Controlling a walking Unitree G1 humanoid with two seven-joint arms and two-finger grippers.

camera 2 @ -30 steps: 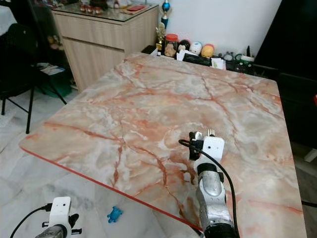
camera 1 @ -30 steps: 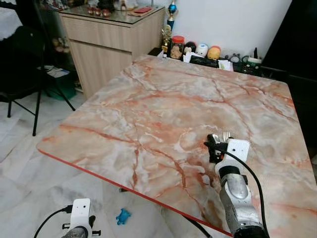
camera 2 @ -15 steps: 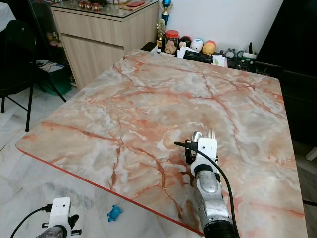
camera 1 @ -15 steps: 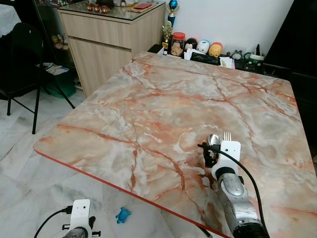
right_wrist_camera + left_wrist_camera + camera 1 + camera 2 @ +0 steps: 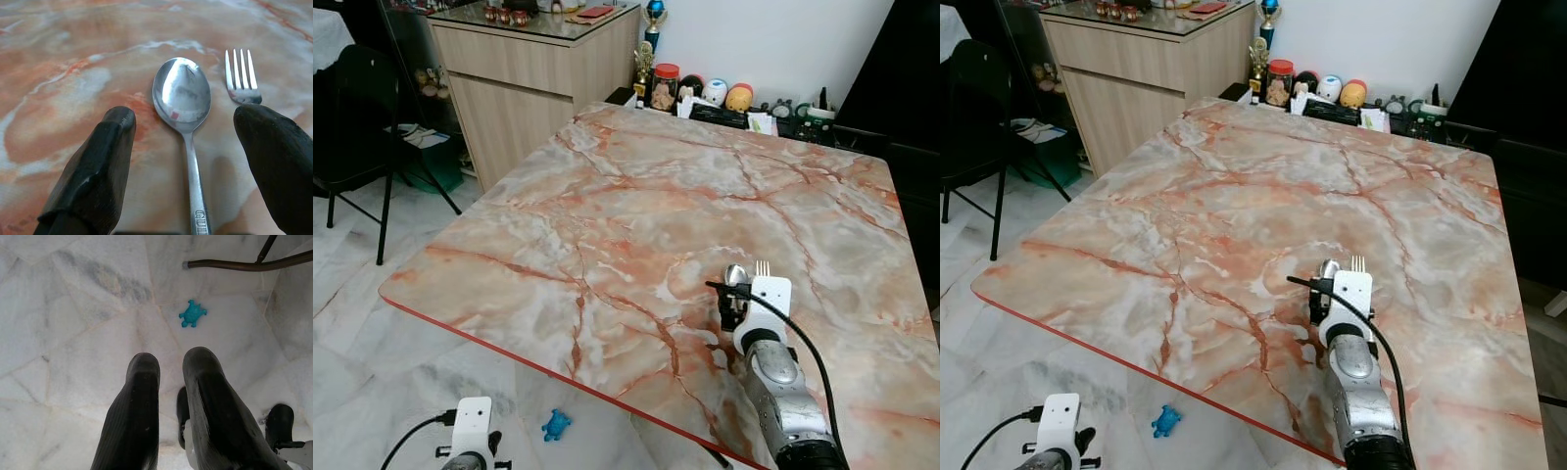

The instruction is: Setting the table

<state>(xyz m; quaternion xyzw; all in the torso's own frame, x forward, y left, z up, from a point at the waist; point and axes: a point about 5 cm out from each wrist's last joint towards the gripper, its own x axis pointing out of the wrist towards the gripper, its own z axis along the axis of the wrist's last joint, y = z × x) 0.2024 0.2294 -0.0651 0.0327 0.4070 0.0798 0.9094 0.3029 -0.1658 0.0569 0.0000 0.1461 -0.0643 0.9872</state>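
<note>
Between the spread right fingers (image 5: 95, 166) lies the spoon (image 5: 182, 98), handle running back toward the wrist, fork (image 5: 241, 78) just beside it on the worktop (image 5: 607, 196); left fingers (image 5: 142, 406) hang nearly closed, empty.

Even, bright indoor light covers the marble bench (image 5: 607, 225), which carries a soft sheen. The spoon (image 5: 182, 95) bowl mirrors glare, and beside it the close gripper fingers (image 5: 93, 171) blur out of focus.
</note>
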